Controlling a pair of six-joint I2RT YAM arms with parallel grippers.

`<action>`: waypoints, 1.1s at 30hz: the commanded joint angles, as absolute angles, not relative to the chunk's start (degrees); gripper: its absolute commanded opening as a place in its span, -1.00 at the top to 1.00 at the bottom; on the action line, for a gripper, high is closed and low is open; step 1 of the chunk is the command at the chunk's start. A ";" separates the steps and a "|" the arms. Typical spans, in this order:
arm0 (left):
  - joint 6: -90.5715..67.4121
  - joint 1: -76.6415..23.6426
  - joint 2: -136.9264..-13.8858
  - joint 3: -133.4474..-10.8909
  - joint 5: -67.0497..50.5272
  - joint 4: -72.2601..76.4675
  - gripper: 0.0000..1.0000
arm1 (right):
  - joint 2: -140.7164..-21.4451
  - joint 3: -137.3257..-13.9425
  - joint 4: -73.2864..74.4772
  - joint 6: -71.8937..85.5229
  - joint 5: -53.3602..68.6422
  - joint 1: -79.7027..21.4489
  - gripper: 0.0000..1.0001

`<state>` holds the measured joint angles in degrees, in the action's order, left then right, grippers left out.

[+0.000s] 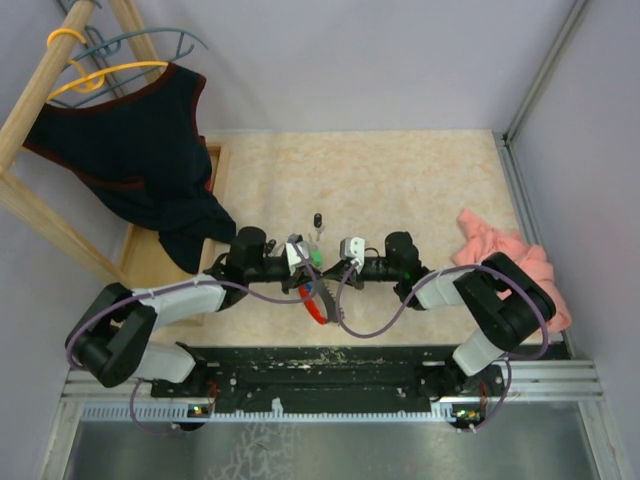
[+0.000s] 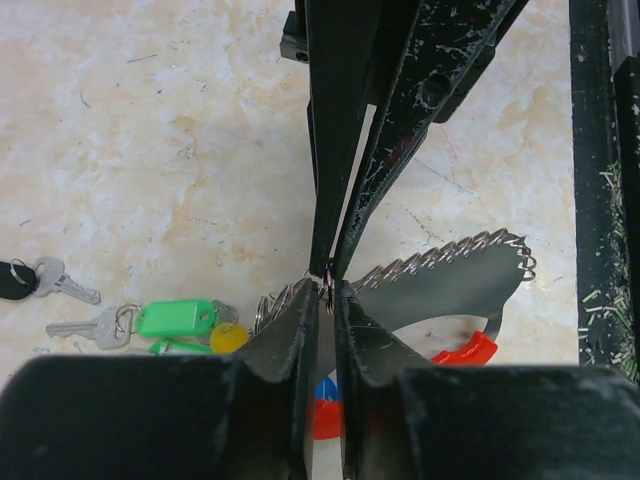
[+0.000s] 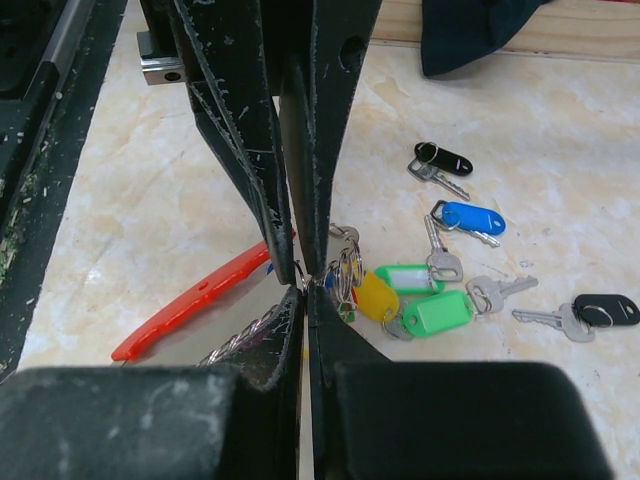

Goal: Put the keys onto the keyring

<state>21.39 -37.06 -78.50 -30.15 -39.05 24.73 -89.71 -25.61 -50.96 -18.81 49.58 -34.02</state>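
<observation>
Both grippers meet tip to tip over the table's middle. My left gripper (image 2: 327, 288) is shut on the keyring's grey toothed strip (image 2: 440, 268); the red band (image 2: 466, 349) curves below it. My right gripper (image 3: 305, 287) is shut on a small wire ring at that same end, where yellow (image 3: 375, 297) and green (image 3: 437, 312) tagged keys bunch. In the right wrist view the red band (image 3: 195, 300) lies to the left. Loose keys lie on the table: blue (image 3: 470, 216), black (image 3: 443, 158) and another black (image 3: 605, 308). From above, the left gripper (image 1: 314, 268) and right gripper (image 1: 333, 266) touch above the keyring (image 1: 316, 300).
A dark garment (image 1: 130, 150) hangs on a wooden rack (image 1: 40, 100) at the back left. A pink cloth (image 1: 505, 255) lies at the right by the right arm. A wooden board edge (image 3: 560, 35) and dark cloth lie behind the keys.
</observation>
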 commanded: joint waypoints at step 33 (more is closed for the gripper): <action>14.28 -36.88 -76.34 -22.35 -35.93 41.02 0.43 | -90.00 -23.40 -65.70 -12.59 47.84 -34.45 1.00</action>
